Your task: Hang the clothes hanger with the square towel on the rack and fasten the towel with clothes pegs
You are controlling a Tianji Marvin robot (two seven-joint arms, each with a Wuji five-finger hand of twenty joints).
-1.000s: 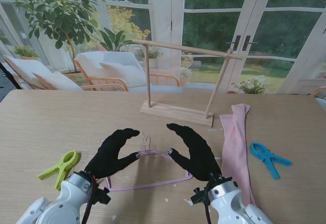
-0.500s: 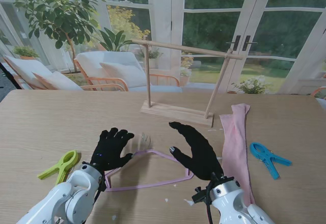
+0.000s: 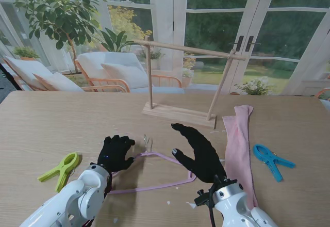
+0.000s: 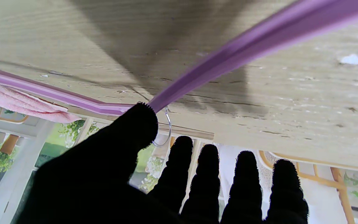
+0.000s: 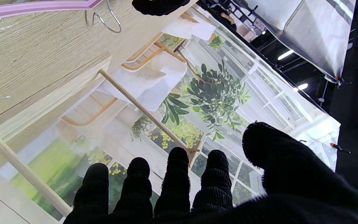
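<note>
This is a staged studio or lab set, not a real home: the sunroom scene behind the pale wood-grain worktop [image 3: 46, 118] is a printed backdrop [image 3: 216, 26] of glass doors, plants and wicker chairs. The right wrist view shows its edge, with dark rigging and strip lights [image 5: 286, 54] beyond.

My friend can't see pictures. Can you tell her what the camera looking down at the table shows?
Two black robot hands, left hand and right hand, both open, reach over a purple hanger lying on a wooden table. Behind stands a wooden rack; a pink towel lies right.
</note>
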